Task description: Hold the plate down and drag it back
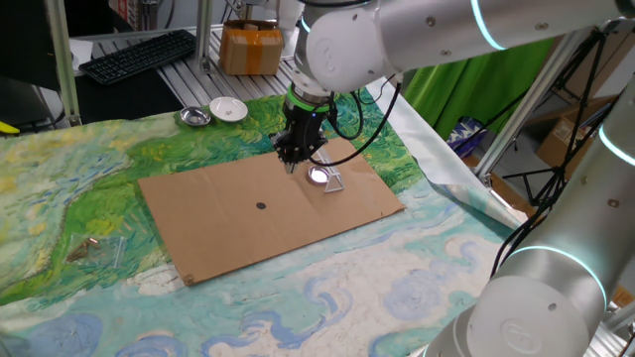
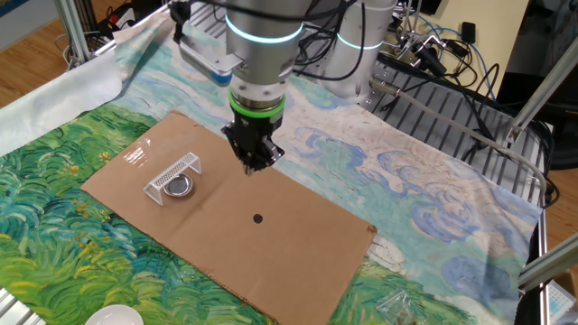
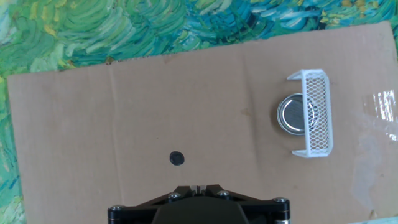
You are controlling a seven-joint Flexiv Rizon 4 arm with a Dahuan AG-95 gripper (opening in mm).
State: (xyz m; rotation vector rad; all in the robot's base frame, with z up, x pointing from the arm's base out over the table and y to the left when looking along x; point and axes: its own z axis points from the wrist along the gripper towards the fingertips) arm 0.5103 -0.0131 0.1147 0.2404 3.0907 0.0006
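At the right of the hand view the plate (image 3: 295,115) sits under a white mesh bridge (image 3: 315,112) on the cardboard (image 3: 155,106), while the hand (image 2: 255,163) hovers near, fingers seemingly together.

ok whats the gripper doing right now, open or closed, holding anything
Gripper: fingertips look pressed together, so shut, and holding nothing. It hangs above the cardboard, apart from the plate.

White mesh bracket (image 3: 316,113) on cardboard sheet (image 3: 155,106)
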